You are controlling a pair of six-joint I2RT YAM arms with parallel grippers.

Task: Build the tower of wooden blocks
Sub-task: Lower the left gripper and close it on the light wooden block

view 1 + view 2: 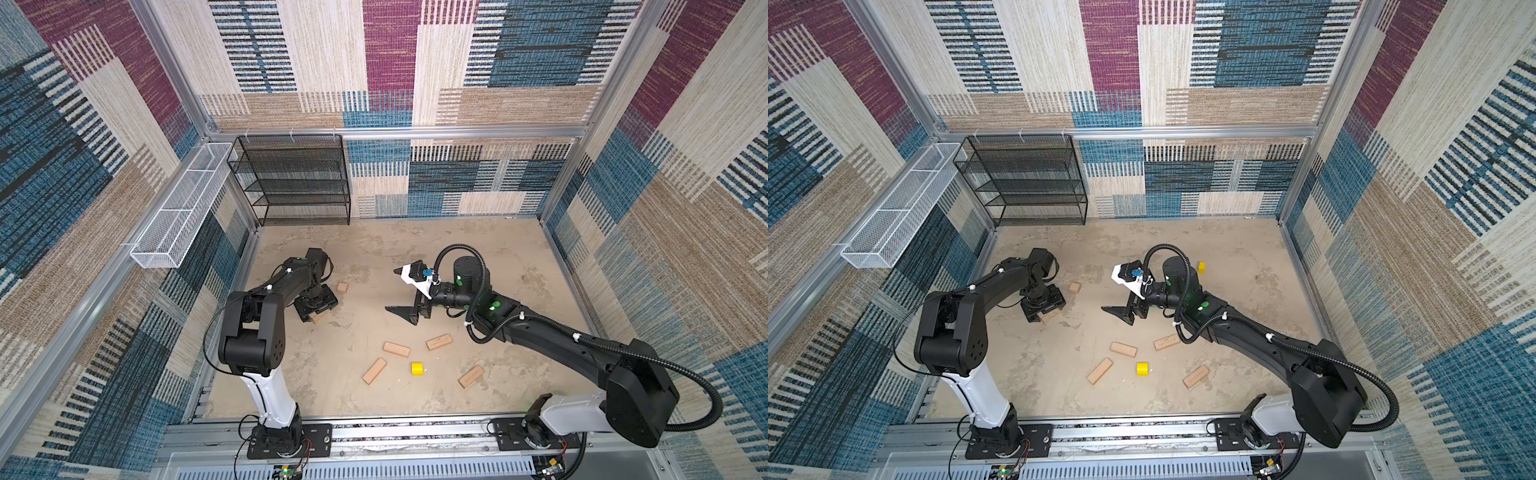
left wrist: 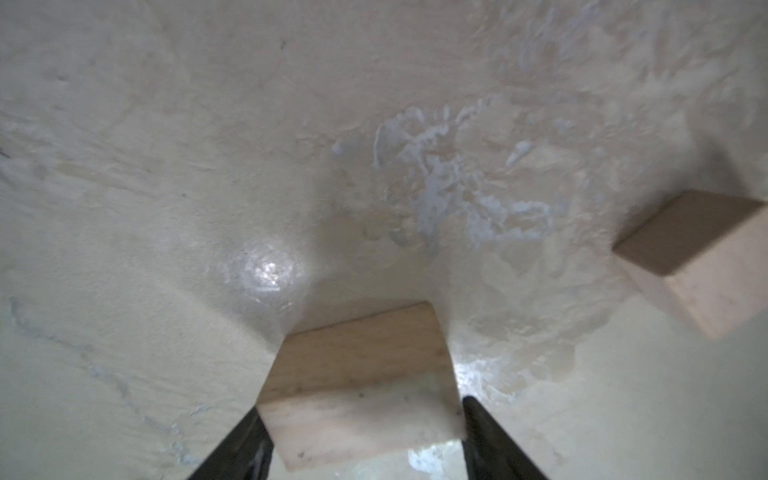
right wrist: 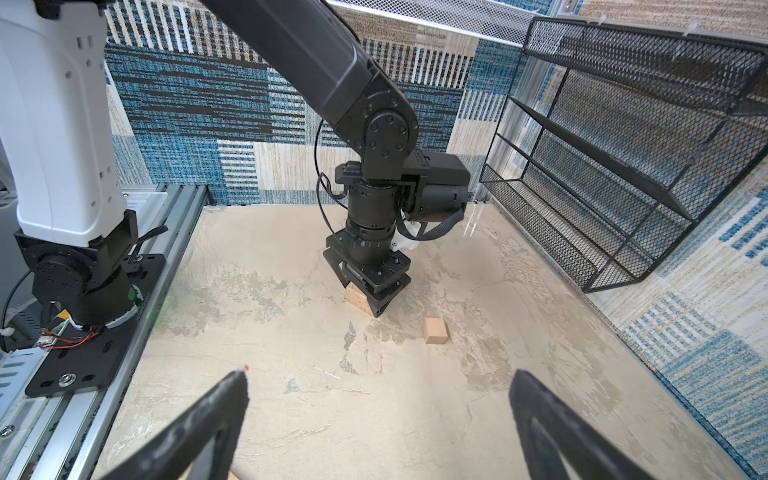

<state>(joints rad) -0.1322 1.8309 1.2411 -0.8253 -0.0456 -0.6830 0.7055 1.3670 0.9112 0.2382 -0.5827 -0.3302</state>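
**Now astride a wooden block**

We see our left gripper (image 2: 359,409) straddling a tan block (image 2: 357,365) that lies on the table (image 2: 166,166); we cannot tell whether its fingers pinch it. A cube (image 2: 698,257) sits nearby. Our right gripper (image 3: 380,386) hovers, spread wide. Loose planks (image 1: 396,349) and a yellow piece (image 1: 417,368) lie scattered.

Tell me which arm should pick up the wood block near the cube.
Left. The left gripper straddles that block, a finger on each side. The right gripper hangs open, well away from it.
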